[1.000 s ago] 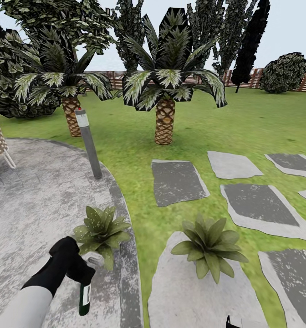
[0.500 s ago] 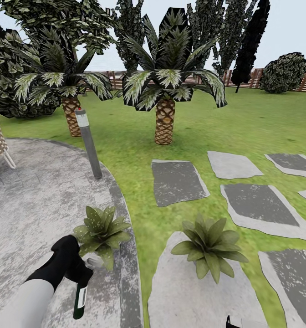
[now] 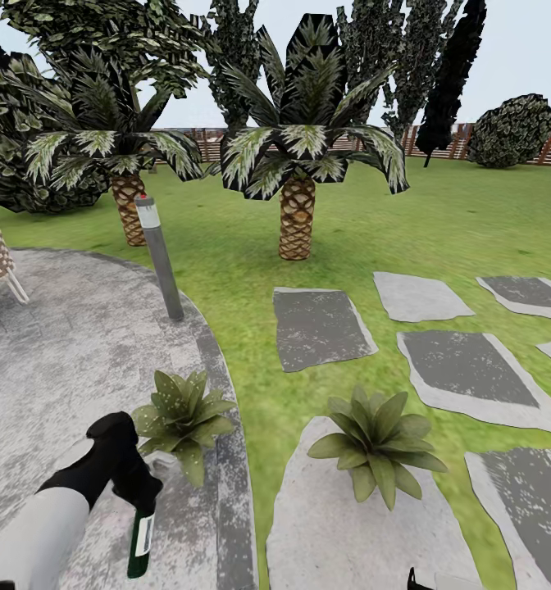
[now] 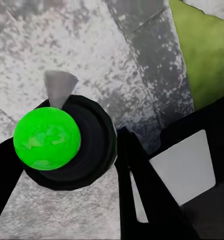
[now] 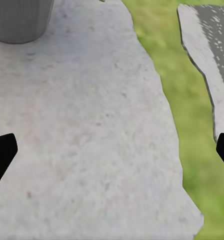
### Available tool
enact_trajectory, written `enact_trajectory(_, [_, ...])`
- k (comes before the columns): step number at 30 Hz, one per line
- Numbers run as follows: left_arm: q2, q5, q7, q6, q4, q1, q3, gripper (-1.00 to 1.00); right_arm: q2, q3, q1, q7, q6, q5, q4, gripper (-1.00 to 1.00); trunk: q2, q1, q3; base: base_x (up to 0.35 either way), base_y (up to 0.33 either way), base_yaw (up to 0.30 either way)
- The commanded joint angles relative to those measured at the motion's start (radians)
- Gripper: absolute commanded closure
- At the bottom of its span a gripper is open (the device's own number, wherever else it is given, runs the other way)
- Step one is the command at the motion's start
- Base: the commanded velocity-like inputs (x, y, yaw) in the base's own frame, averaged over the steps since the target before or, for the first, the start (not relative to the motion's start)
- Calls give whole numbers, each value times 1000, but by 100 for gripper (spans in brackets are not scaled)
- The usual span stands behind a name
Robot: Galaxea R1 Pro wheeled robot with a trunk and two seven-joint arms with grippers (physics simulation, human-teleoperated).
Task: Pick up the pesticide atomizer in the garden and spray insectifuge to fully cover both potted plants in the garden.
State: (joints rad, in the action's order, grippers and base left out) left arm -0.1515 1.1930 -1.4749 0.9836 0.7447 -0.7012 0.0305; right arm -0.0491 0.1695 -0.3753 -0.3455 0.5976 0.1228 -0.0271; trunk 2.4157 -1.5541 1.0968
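Patio underfoot; my left gripper (image 3: 136, 492) clamped on atomizer (image 3: 138, 542), nozzle forward, near plant (image 3: 181, 414): spray may miss. Right jaws apart.

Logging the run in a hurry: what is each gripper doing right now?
Left gripper: shut on the pesticide atomizer, bottle hanging below it.
Right gripper: open, holding nothing, over a pale stepping stone.

Head high; wrists near paving (image 5: 92, 130), seemingly.
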Motion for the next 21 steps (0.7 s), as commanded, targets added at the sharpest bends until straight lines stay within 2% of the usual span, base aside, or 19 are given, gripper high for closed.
enact_trajectory(1, [-12,58,-96,9,-23,-40,-5,100,0,7,-1,-4,2,11,1,-100,0,0,1,0,0,0])
enact_trajectory(4, [-36,162,-96,3,-89,-129,-11,100,0,7,-1,-5,2,10,1,-100,0,0,1,0,0,0])
enact_trajectory(5, [-38,187,-96,-3,-110,-153,-12,100,0,8,-1,-5,2,9,1,-100,0,0,1,0,0,0])
enact_trajectory(6, [-40,230,-96,-27,-154,-202,-13,100,0,8,-1,-6,2,9,1,-100,0,0,1,0,0,0])
enact_trajectory(7, [-41,252,-96,-53,-190,-240,-13,100,-1,8,-1,-6,2,9,1,-100,0,0,1,0,0,0])
enact_trajectory(12, [-39,277,-96,-100,-312,-377,-14,100,-1,8,-1,-6,2,9,1,-100,0,0,1,0,0,0])
enact_trajectory(14, [-39,285,-96,-102,-323,-401,-15,100,-1,8,-1,-6,3,9,1,-100,0,0,1,0,0,0])
enact_trajectory(21, [-24,288,-96,-103,-361,-411,-11,100,-1,8,-1,-7,3,9,1,-100,0,0,1,0,0,0])
